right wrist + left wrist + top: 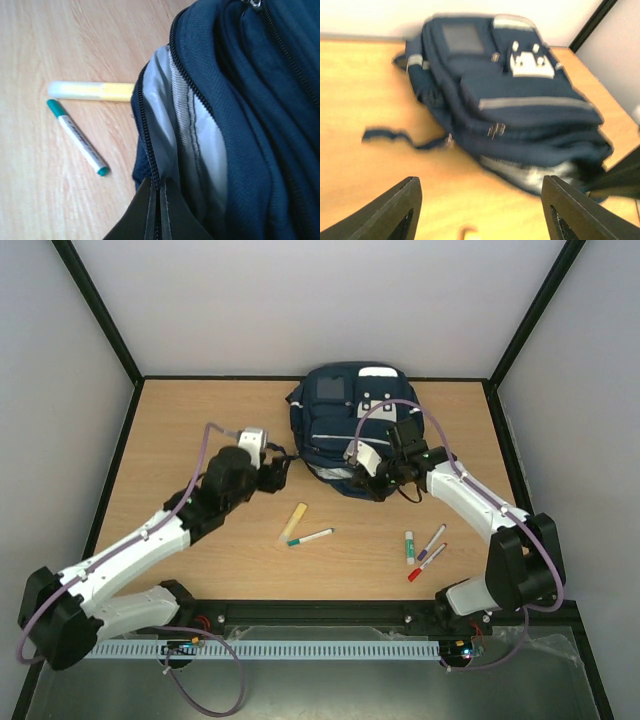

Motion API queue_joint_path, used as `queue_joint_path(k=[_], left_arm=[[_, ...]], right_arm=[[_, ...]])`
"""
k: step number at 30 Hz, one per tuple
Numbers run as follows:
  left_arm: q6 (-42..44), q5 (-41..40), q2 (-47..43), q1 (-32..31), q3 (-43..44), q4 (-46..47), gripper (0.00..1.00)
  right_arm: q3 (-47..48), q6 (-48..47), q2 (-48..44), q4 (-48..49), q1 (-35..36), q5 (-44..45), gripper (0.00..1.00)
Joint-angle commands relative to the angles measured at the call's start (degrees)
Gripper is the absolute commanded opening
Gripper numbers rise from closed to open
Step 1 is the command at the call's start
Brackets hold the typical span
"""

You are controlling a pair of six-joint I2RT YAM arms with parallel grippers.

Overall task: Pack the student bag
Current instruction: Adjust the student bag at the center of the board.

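Observation:
The student bag (338,418), navy with white stripes, lies flat at the back middle of the table, its opening toward the arms. My right gripper (374,480) is shut on the bag's zipper edge (150,150) at the near rim, where the grey lining (205,145) shows. The right wrist view shows both jaws pressed together on that edge (160,186). My left gripper (284,464) hovers by the bag's near left corner, open, with only bare table between its fingers (395,210). The left wrist view is blurred; the bag (520,100) fills its upper half.
A yellow highlighter (297,519) and a green-capped marker (310,537) lie near the middle of the table, also seen as highlighter (95,91) and marker (77,137). Right of them lie a green-capped pen (409,545), a purple marker (432,540) and a red marker (425,565). A loose strap (395,137) trails left of the bag.

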Motion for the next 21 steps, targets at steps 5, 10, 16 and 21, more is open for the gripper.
queue_joint_path(k=[5,10,16,21], left_arm=[[-11.0,11.9,-8.2,0.0,-23.0,13.3,0.58],[-2.9,16.6,-8.0,-1.5,-25.4,20.2,0.58],[16.0,13.5,-6.0,-8.5,-27.4,32.1,0.56],[29.8,11.2,0.2,-12.7,-28.6,41.6,0.58]], right_arm=[[6.9,4.2,0.3,-8.9,-4.5,-17.8,0.01],[17.3,-8.6,5.7,-32.3,-8.2,-25.2,0.01],[10.0,-6.7,-0.3,-26.8,-8.2,-20.9,0.01],[6.5,-7.8,-4.8,-25.8,-8.2,-18.4,0.01]])
